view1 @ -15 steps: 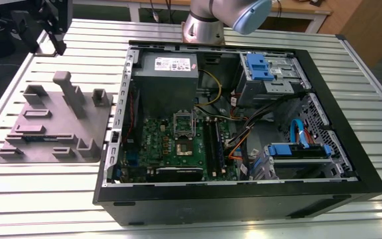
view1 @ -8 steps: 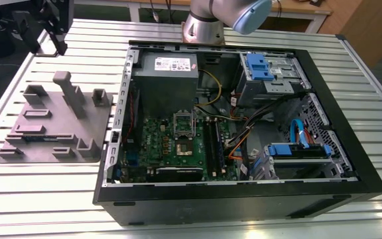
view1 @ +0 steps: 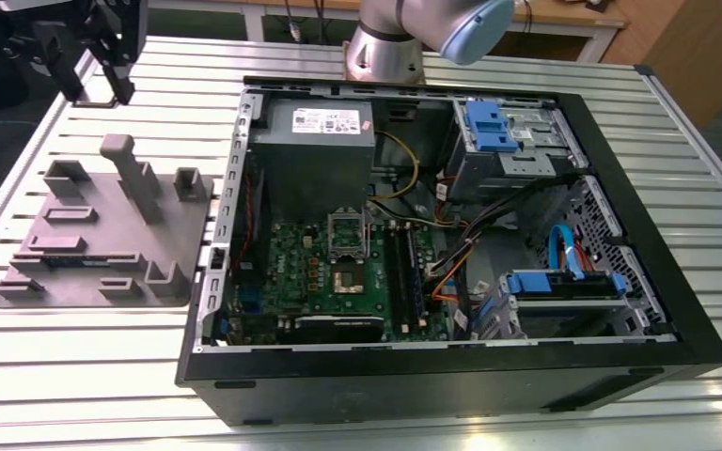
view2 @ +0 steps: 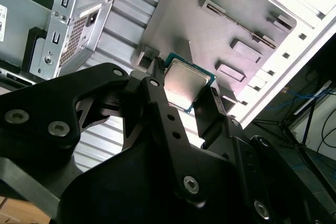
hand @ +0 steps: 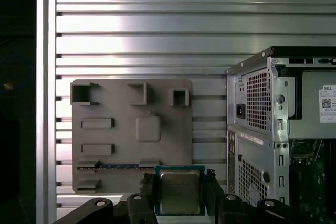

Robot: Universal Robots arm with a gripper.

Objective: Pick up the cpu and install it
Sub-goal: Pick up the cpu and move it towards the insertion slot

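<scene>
Currently my gripper [view2: 185,81] is clenched on the cpu [hand: 180,192]. One dark finger [view2: 163,103] bears on each of two opposite edges. The chip sits squarely between the fingertips, with its silver-grey metal top and thin green border showing in both wrist views.

Finding: the cpu is held off the surface and touches nothing but my fingers. In the first wrist view it overlaps one edge of the grey moulded tray [hand: 131,145] lying below it.

The tray rests flat on the slatted metal table [hand: 157,24]. The open computer case [view1: 449,376] stands just beside the tray.

In the exterior view I hang above the table's far corner at the exterior view's left, beyond the tray. That is well apart from the motherboard socket [view1: 342,246] inside the case.
</scene>
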